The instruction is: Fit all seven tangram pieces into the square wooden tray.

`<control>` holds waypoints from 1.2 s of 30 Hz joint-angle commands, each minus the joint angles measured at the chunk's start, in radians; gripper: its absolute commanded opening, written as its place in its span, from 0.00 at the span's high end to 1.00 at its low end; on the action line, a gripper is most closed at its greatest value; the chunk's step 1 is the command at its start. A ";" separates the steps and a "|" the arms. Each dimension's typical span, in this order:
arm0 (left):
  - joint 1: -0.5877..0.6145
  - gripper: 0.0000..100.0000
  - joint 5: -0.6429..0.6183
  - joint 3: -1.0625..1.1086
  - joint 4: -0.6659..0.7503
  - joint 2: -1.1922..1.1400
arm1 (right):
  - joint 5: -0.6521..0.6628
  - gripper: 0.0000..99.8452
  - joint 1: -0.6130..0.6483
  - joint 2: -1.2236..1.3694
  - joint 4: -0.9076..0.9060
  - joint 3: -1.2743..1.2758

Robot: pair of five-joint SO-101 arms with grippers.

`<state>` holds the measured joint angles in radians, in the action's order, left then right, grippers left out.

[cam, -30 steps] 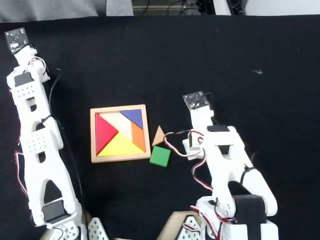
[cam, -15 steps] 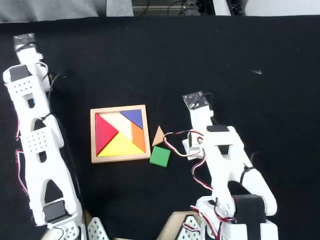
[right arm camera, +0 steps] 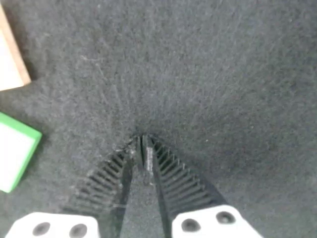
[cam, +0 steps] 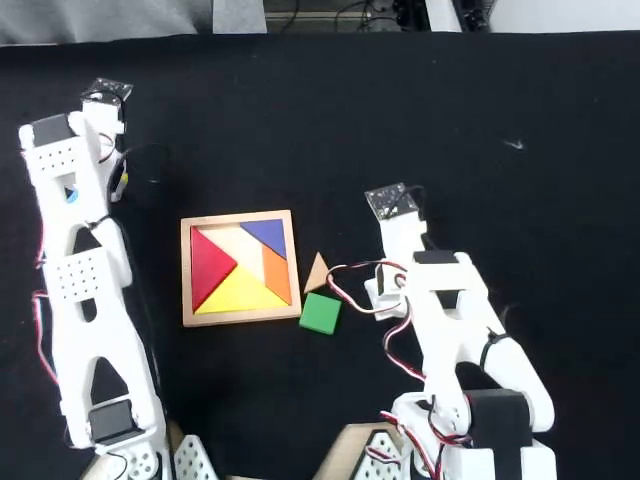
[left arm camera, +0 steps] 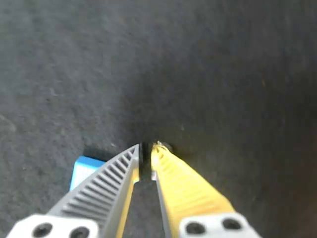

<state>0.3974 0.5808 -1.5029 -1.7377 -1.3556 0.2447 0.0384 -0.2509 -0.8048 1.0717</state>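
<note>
The left fingers [left arm camera: 174, 179] are slightly open, with a small gap between the tips, one grey and one yellow. They hold nothing. They hang low over the black tabletop [cam: 500, 200] at its far left, past the far left corner of the square wooden tray [cam: 238, 214] and well apart from it. A small blue piece [left arm camera: 84, 168] lies just beside the grey finger. I cannot tell if they touch.

The right fingers [right arm camera: 174, 174] are shut, both black, with nothing between them. They point down at bare tabletop. The green square [cam: 320, 313] lies near them on their left side, and the tan triangle [cam: 317, 274] lies a little farther off, just past the green square.

The tray sits in the middle of the tabletop, between the two arms. Inside it are a red triangle [cam: 208, 265] on the left, a yellow triangle [cam: 240, 293] along the near side, a blue triangle [cam: 266, 234] in the far right corner and an orange piece [cam: 277, 272] on the right side. The green square and the tan triangle lie outside, just right of the tray's near right corner.
</note>
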 commanded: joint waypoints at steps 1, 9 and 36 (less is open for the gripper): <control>0.067 0.94 0.114 0.225 -0.023 0.207 | 0.000 0.99 0.048 0.027 -0.060 0.087; 0.137 0.94 -0.316 0.251 0.206 0.348 | 0.000 0.99 0.048 0.027 -0.060 0.087; 0.007 0.94 -0.074 0.369 -0.026 0.226 | 0.000 0.99 0.048 0.027 -0.060 0.087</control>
<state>0.4312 0.4856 -1.2375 -1.7484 -1.2114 0.2447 0.0384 -0.2509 -0.8048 1.0717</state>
